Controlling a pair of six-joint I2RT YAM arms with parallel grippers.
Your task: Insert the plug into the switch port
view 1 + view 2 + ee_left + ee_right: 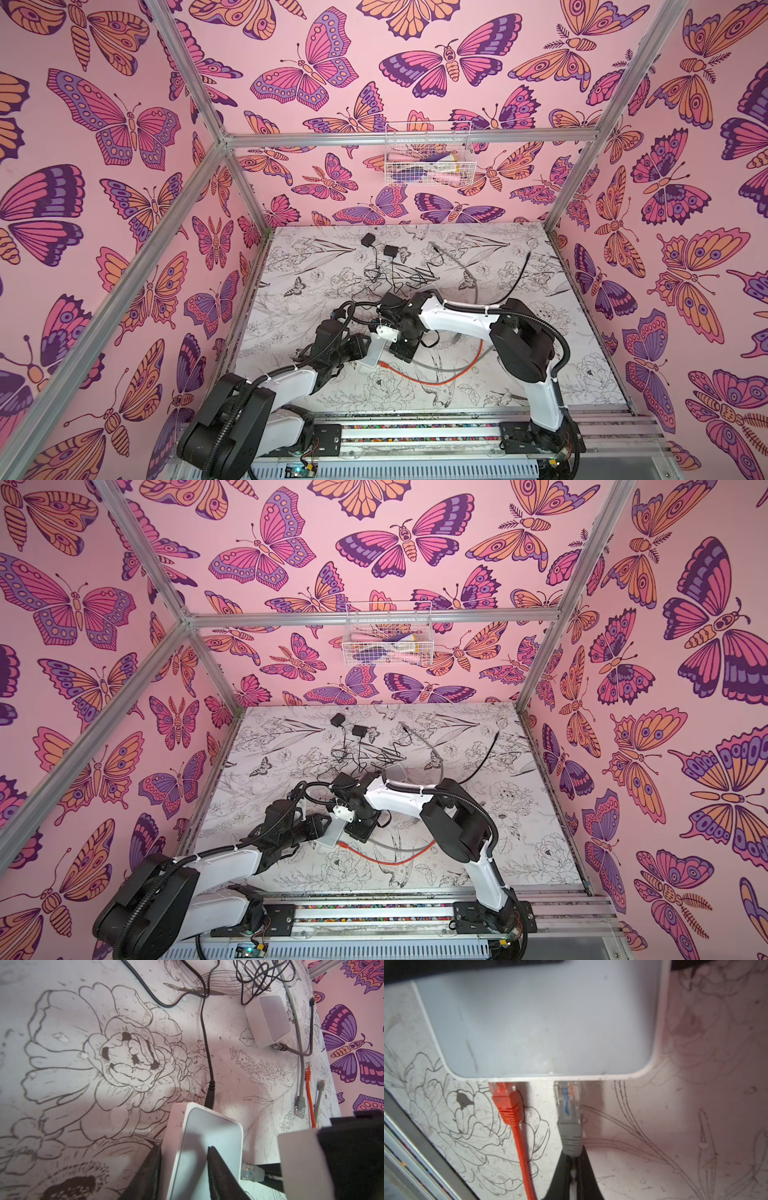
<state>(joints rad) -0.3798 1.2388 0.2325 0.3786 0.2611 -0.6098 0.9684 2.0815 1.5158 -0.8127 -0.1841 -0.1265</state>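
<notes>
Insertion step. Left gripper (184, 1148) part open at switch (207, 1126), near-centre of table (519, 332). Right gripper (573, 1157) pinches grey plug (568, 1103) by its boot, tip at port mouth beside orange plug (506, 1097), apparently not seated. Next: push straight, brace switch.

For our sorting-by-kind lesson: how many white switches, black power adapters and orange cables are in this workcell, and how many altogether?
white switch: 2
black power adapter: 2
orange cable: 1
Total: 5
</notes>
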